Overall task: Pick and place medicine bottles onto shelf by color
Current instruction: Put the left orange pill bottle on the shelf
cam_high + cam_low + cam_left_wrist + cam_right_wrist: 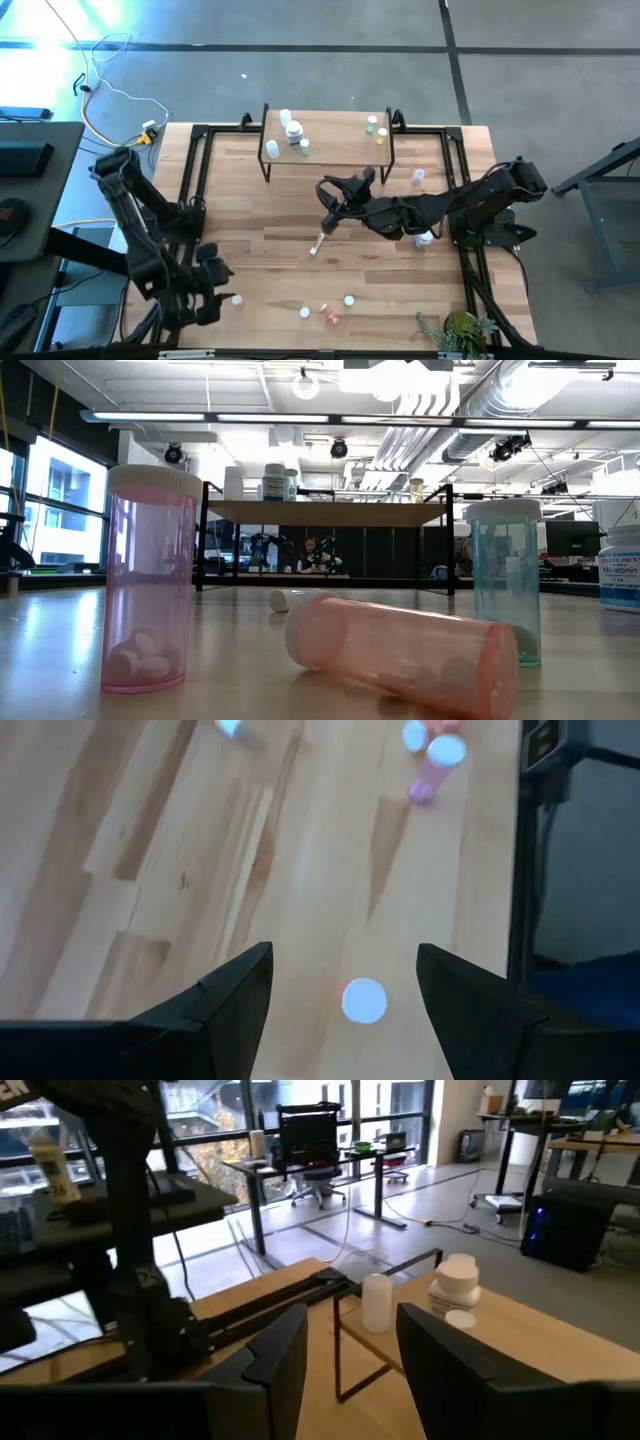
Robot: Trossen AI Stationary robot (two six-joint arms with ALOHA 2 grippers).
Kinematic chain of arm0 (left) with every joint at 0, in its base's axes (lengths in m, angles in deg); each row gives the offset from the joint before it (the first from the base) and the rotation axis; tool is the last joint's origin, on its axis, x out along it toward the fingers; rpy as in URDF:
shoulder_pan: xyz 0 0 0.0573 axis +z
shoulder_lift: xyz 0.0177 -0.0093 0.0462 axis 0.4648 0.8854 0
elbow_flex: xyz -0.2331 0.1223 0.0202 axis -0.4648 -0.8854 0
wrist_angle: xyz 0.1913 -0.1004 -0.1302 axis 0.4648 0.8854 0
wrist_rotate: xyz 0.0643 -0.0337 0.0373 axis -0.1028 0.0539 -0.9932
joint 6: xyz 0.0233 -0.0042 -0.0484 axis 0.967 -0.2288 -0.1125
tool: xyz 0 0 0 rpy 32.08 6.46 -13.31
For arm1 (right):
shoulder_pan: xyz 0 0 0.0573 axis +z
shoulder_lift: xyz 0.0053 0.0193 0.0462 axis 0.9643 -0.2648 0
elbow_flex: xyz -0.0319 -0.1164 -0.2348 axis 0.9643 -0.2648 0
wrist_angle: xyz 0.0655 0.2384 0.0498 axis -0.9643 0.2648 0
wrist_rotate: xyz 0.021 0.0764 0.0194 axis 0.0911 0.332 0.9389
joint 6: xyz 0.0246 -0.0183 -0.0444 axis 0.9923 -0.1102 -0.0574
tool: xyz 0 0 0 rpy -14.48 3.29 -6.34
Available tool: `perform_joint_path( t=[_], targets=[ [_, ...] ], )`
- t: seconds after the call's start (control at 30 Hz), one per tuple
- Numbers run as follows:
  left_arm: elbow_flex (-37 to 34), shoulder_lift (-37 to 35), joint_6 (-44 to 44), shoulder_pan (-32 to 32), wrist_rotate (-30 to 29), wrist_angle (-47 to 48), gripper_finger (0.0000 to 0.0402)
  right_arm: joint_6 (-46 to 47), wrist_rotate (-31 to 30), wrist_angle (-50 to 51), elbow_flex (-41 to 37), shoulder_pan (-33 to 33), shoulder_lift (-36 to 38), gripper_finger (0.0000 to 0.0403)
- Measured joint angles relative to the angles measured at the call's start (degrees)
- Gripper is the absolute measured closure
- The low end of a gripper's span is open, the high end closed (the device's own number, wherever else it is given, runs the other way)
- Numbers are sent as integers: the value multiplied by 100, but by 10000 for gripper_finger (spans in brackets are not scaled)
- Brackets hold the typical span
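The shelf (pixel 327 150) stands at the table's far middle. White medicine bottles (pixel 291 129) sit on its left end, green and yellow ones (pixel 376 127) on its right end. My right gripper (pixel 328 195) hovers open and level just in front of the shelf, facing its white bottles (pixel 455 1288), with nothing between the fingers. A pale bottle (pixel 318 243) lies on its side on the table below it. My left gripper (pixel 345 955) is open at the near left, slanting down over a white-capped bottle (pixel 364 1000) that stands on the table.
More bottles stand or lie along the near edge: a pink upright one (pixel 150 580), a pink-red one on its side (pixel 400 650) and a teal one (pixel 505 580). Two others (pixel 418 176) (pixel 425 238) are by the right arm. A plant (pixel 460 328) sits at the near right corner.
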Motion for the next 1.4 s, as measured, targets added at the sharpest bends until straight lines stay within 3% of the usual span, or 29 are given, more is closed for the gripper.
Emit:
perform_joint_path(
  t=[0.47, 1.2, 1.4],
  targets=[
    [0, 1158, -776, -255, 185, -344, 163, 0, 232, 274, 0, 71, 0, 256],
    [2, 2070, -1409, -203, 304, -371, 163, 511, 457, 933, 0, 71, 0, 256],
    [2, 2086, -1338, -203, 300, -383, 192, 511, 503, 933, 0, 71, 0, 256]
  ],
)
